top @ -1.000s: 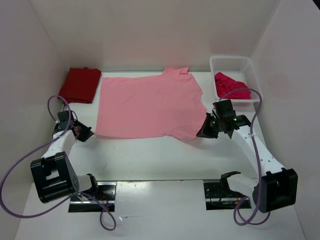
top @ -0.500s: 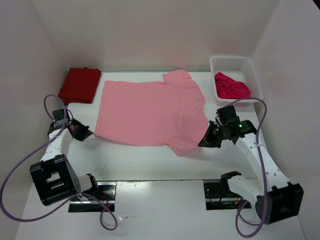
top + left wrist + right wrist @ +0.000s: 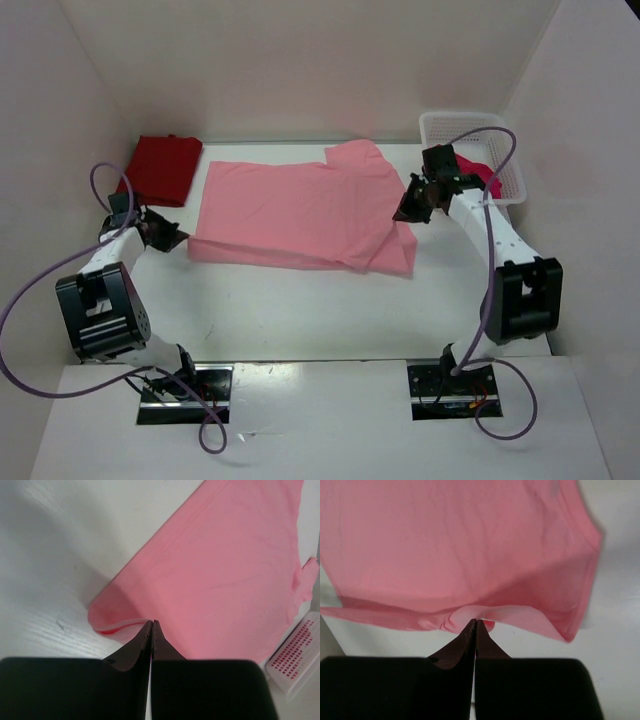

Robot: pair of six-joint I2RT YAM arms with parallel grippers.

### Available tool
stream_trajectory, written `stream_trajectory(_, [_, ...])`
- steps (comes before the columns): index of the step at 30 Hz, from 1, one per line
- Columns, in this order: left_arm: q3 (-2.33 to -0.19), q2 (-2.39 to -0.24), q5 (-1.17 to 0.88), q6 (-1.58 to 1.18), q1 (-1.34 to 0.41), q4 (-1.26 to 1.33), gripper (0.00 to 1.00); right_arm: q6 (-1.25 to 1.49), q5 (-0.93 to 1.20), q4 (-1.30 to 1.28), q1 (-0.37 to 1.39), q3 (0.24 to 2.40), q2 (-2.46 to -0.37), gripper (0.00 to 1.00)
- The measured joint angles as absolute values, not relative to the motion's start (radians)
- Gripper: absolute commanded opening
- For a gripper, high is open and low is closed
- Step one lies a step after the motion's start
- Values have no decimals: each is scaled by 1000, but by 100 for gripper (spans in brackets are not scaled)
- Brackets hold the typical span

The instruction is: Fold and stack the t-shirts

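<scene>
Because each pincer has only a thin bite of hem, the fold could go crooked. Far left, the dark red t-shirt (image 3: 160, 168) lies folded on the tabletop (image 3: 300, 300). The left pincer (image 3: 151, 625) is clamped on the near-left corner of the light pink t-shirt (image 3: 290, 210), which is spread mid-tabletop. The right pincer (image 3: 476, 622) is clamped on its right edge. A slip or uneven pull would likely skew it. The crimson t-shirt (image 3: 492, 183) sits in the basket (image 3: 470, 118). No writing is readable.

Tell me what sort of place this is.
Probably a robot lab's test booth, not a home: plain white walls enclose a white table, the left arm and right arm are fixed to it, and a light pink t-shirt lies between them.
</scene>
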State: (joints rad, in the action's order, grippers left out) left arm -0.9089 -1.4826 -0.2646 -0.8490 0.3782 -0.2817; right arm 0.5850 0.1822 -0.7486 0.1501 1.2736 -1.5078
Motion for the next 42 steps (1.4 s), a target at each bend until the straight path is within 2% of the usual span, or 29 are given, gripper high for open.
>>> stream_trajectory(12, [-1110,-1748,-227,-888,306,-189,0,546,115,-675,126,1556,-1827,0])
stream_trajectory(25, [-1201,-1871,-187,-894,300,-173,0,522,55,-639,100,1671,-1984,0])
stream_trajectory(31, [-1219,-1904,-178,-894,292,-130,12,514,24,-635,97,1701,-2056,0])
stream_trajectory(33, [-1219,-1904,-176,-895,291,-120,25,511,17,-635,94,1717,-2075,8])
stream_trajectory(34, [-1219,-1904,-176,-893,290,-115,31,511,16,-636,93,1723,-2077,19])
stream_trajectory(35, [-1218,-1903,-174,-893,289,-109,38,513,16,-636,92,1727,-2078,24])
stream_trajectory(36, [-1211,-1897,-172,-891,289,-102,49,513,16,-635,91,1732,-2077,30])
stream_trajectory(37, [-1196,-1884,-168,-887,289,-98,53,512,17,-632,91,1736,-2073,39])
stream_trajectory(39, [-1148,-1832,-157,-888,289,-99,57,511,22,-631,90,1732,-2054,44])
stream_trajectory(40, [-1116,-1793,-152,-888,289,-102,57,508,23,-627,90,1723,-2037,44])
stream_trajectory(42, [-1049,-1697,-144,-889,289,-102,53,507,31,-596,89,1647,-1962,24])
